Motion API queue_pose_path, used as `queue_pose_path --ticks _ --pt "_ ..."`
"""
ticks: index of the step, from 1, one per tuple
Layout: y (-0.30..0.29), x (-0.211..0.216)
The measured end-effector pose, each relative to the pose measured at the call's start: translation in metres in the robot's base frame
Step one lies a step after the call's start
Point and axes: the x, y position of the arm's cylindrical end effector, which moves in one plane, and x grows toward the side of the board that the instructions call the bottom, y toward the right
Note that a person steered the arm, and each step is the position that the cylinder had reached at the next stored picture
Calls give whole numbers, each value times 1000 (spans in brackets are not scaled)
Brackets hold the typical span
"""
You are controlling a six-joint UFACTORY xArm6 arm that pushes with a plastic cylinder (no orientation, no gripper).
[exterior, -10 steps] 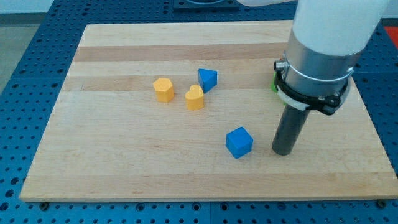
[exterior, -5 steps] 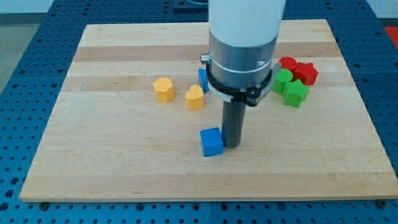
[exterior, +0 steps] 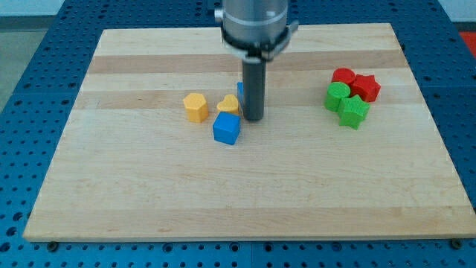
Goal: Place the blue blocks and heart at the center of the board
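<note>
My tip sits near frame centre, just right of the blue cube & yellow heart (no jaws, plain rod). 2nd blue block mostly hidden behind rod. Yellow block left of heart. Red/green cluster at right, on wooden board.

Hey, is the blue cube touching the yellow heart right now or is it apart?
Touching, as far as the view shows: the blue cube sits against the yellow heart's lower edge, no board visible between them. My tip stands just right of both.
</note>
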Motion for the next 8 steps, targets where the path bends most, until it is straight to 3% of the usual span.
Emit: queue_pose_path --ticks 1,3,4,5,6,7,8 --pt "0 -2" --pt "0 95" --pt "-25 119" --pt "-67 74" --pt "-71 67" --pt "-48 26" --pt "-46 24"
